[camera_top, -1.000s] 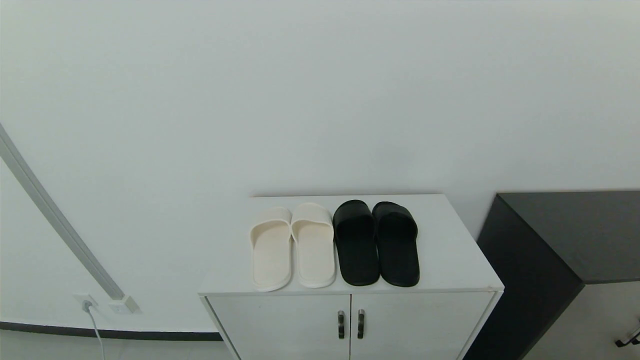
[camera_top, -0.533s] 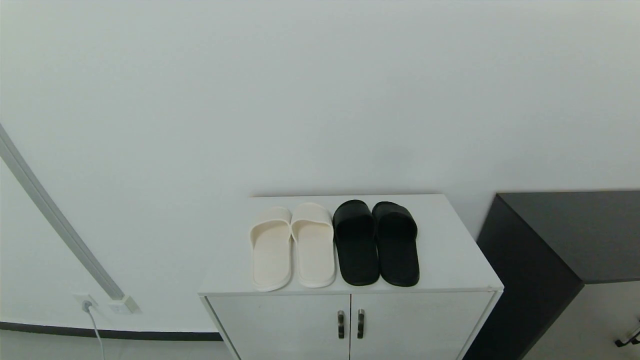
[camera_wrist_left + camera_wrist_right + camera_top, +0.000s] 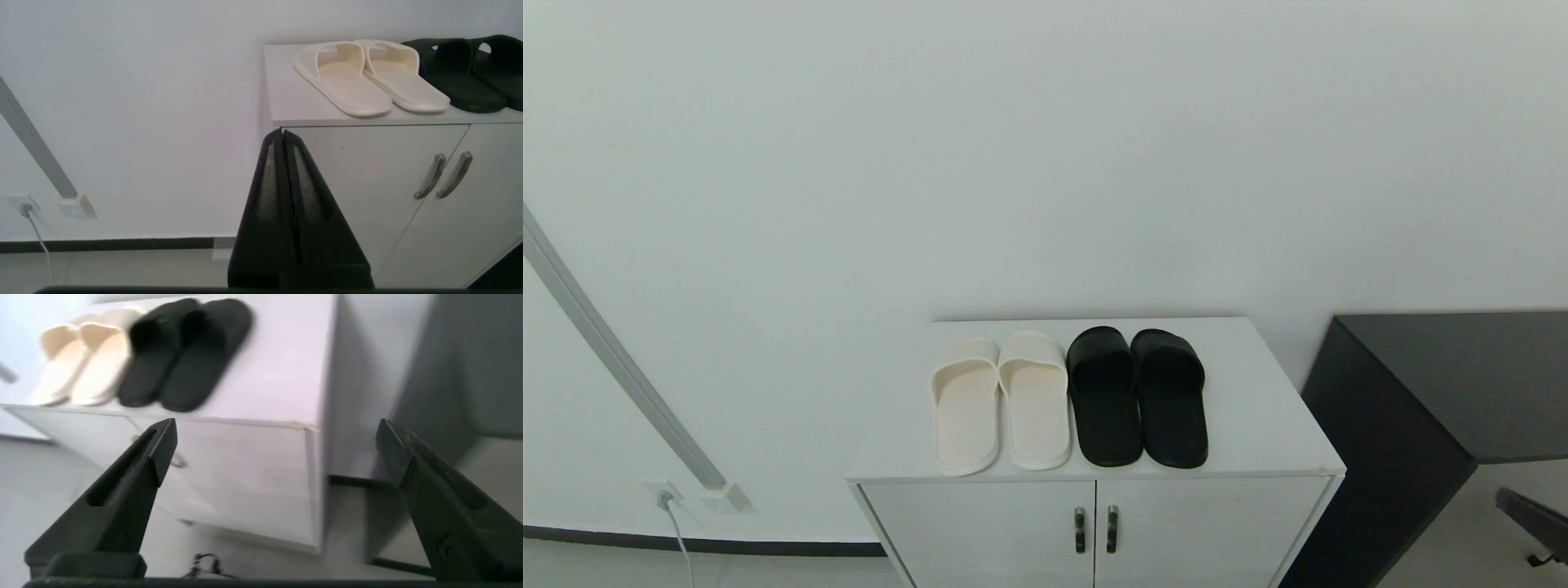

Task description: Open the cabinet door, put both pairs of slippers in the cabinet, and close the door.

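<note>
A cream pair of slippers (image 3: 1001, 404) and a black pair of slippers (image 3: 1137, 398) lie side by side on top of the white cabinet (image 3: 1258, 408). Both doors are closed, with two metal handles (image 3: 1094, 529) at the middle seam. My left gripper (image 3: 283, 139) is shut and empty, hanging in front of the cabinet's left corner, below the cream slippers (image 3: 372, 73). My right gripper (image 3: 274, 437) is open wide with nothing in it, off the cabinet's right front corner, with the black slippers (image 3: 184, 347) beyond it. A dark part of my right arm (image 3: 1531, 516) shows at the lower right.
A tall dark cabinet (image 3: 1445, 384) stands close to the white cabinet's right side. On the wall to the left are a socket with a plugged cable (image 3: 662, 492) and a slanted grey conduit (image 3: 613, 351). Open floor lies left of the cabinet.
A dark part of my right arm has come into the head view's lower right corner. The slippers and the cabinet doors have not moved.
</note>
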You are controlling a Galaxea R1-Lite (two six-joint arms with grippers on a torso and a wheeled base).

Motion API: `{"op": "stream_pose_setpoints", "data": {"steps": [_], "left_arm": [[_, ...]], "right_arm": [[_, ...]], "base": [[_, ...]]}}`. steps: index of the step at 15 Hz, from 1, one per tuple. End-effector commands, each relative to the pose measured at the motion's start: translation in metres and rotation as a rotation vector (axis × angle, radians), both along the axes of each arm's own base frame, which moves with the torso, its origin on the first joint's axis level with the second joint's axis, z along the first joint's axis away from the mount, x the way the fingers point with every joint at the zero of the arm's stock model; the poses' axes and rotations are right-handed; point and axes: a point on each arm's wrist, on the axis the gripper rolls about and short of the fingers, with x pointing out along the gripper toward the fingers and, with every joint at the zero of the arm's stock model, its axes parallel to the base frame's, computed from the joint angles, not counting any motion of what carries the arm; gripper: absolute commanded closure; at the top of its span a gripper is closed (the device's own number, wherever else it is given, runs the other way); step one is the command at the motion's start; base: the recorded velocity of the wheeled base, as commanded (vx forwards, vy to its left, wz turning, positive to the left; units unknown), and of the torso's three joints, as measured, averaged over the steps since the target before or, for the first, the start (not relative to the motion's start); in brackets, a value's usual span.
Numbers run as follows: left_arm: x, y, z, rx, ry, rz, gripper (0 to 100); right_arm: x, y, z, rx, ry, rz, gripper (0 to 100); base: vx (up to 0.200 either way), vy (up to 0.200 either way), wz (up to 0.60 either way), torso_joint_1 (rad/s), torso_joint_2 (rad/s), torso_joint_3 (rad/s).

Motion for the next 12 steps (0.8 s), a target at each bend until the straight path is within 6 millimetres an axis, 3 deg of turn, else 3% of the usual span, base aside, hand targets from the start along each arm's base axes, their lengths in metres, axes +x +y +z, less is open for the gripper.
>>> {"op": "stream_pose_setpoints", "data": {"steps": [1, 7, 12], "left_arm": [[0.0, 0.0, 0.0, 0.0, 0.001, 0.001, 100], [0.0, 0.0, 0.0, -0.002, 0.001, 0.001, 100], [0.0, 0.0, 0.0, -0.002, 0.001, 0.001, 100]], "right_arm": [[0.046, 0.044, -0.004, 0.016, 0.105, 0.093, 0], [0.091, 0.137, 0.007, 0.063, 0.117, 0.101, 0], [0.115, 0.195, 0.007, 0.034, 0.08, 0.067, 0]], "base": [[0.0, 0.0, 0.0, 0.0, 0.0, 0.0], [0.0, 0.0, 0.0, 0.0, 0.0, 0.0], [0.0, 0.0, 0.0, 0.0, 0.0, 0.0]]}}
